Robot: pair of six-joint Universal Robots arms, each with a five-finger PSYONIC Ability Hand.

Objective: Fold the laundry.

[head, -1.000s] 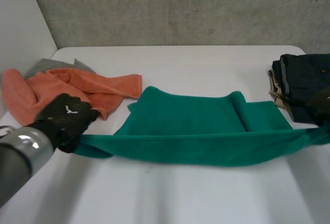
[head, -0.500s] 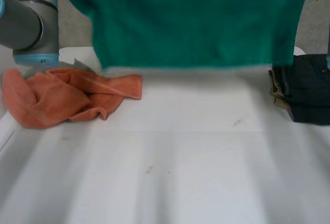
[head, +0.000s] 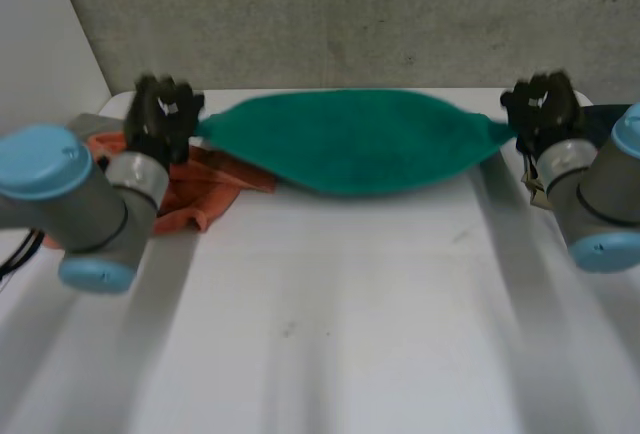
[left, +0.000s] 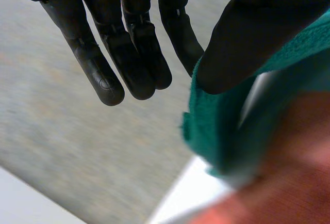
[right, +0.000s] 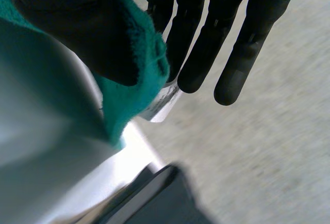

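Left hand (head: 160, 119) pinches one green towel (head: 350, 144) end; right hand (head: 540, 112), the other.

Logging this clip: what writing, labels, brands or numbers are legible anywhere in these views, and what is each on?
No readable text anywhere.
White tag at the edge of the green towel, next to the right hand: too blurred to tell whether anything is printed on it.

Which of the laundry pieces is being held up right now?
The green towel, stretched between the left hand and right hand; the orange cloth lies crumpled, the dark stack folded.
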